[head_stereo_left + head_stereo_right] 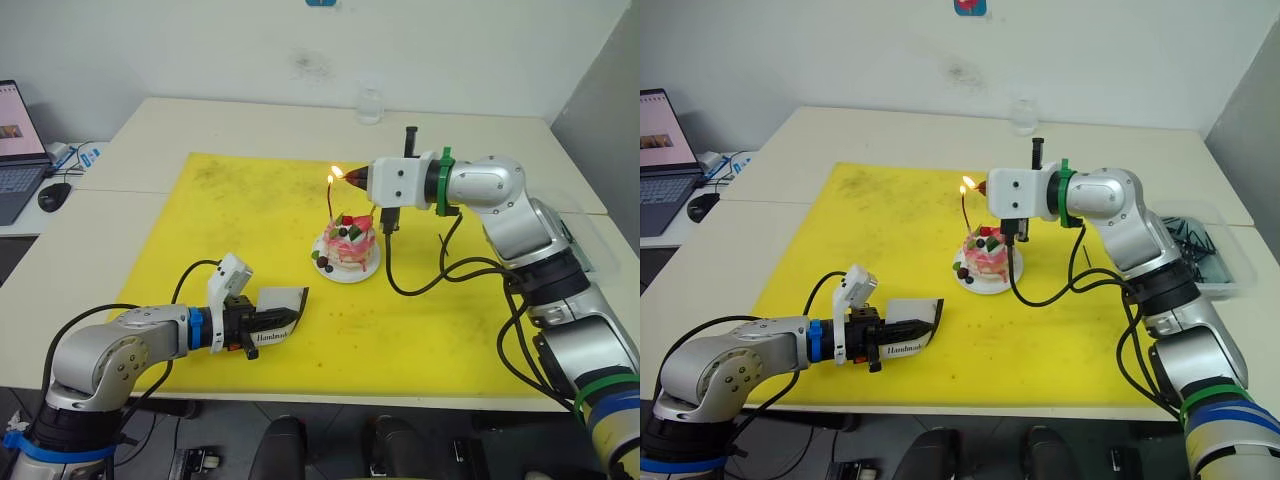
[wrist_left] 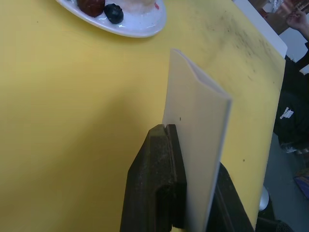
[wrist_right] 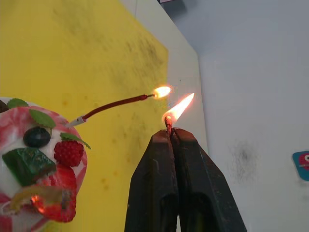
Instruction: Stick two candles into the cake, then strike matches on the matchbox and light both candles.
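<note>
A: What surface do we have?

B: We see a pale counter against a plain white wall, with a yellow mat covering its middle. A second pale counter joins it on the robot's left and carries an open laptop and a dark mouse. A clear glass stands at the far edge near the wall. In the right eye view, a clear tray of dark items sits off the mat on the right.

A: Where is the cake?

B: The cake sits on its small white plate near the centre of the mat. We see one reddish candle standing in it, tilted, its tip lit.

A: State of the right gripper?

B: The right gripper hangs above and just beyond the cake, jaws closed tight on a burning match. Only the match's glowing end shows past the jaws. Its flame is just beside the candle flame, not touching it.

A: And the left gripper?

B: The left gripper is low over the near part of the mat, well apart from the cake. Its jaws are clamped on the matchbox, which stands on edge, the "Handmade" print facing the robot.

A: The second candle?

B: We cannot make it out.
</note>
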Controlling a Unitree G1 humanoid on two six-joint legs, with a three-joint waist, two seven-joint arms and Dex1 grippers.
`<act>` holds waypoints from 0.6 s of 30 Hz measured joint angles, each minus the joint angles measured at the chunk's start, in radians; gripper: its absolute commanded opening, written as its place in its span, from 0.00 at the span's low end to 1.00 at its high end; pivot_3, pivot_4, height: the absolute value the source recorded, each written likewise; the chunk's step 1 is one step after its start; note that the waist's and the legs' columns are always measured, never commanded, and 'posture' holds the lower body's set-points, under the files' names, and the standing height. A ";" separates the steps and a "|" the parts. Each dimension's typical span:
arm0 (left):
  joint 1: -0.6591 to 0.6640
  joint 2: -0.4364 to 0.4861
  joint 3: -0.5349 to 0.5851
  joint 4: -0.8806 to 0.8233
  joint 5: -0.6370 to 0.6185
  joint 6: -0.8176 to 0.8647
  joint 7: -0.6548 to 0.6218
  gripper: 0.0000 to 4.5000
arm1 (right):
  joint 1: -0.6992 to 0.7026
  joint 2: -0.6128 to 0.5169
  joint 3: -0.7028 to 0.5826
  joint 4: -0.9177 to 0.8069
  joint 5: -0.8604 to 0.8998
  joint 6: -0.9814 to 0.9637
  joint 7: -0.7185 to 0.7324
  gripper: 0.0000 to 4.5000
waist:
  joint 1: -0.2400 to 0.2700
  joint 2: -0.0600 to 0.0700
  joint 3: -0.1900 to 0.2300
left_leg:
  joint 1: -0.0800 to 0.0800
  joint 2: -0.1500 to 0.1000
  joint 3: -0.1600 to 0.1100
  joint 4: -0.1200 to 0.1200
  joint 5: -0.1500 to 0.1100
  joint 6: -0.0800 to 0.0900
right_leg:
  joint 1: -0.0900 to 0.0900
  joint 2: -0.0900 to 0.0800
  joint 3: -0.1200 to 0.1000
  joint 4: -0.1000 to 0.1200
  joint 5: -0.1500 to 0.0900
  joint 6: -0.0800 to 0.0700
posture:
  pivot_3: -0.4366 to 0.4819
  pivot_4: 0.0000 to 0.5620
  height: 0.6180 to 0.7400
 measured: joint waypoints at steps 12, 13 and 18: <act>-0.003 -0.021 0.020 -0.025 -0.080 0.049 0.001 0.00 | 0.080 -0.191 -0.194 -0.057 0.074 0.133 0.004 0.01 | 0.002 0.000 0.000 | -0.001 0.000 0.000 0.000 0.000 0.000 | 0.000 -0.001 0.000 -0.001 0.000 0.000 | 0.48 0.27 1.00; -0.004 -0.029 0.019 -0.041 -0.093 0.055 0.001 0.00 | 0.111 -0.202 -0.220 -0.075 0.083 0.166 -0.008 0.01 | 0.001 0.000 0.000 | -0.001 0.000 0.000 0.000 0.000 0.000 | 0.000 0.000 0.000 -0.001 0.000 0.000 | 0.48 0.27 1.00; -0.023 -0.073 0.008 -0.096 -0.156 0.091 0.036 0.00 | 0.325 -0.241 -0.401 -0.220 0.129 0.442 -0.098 0.01 | -0.001 0.000 0.000 | 0.000 0.001 0.000 -0.001 0.000 0.000 | 0.000 0.001 0.000 0.000 0.000 0.000 | 0.48 0.27 1.00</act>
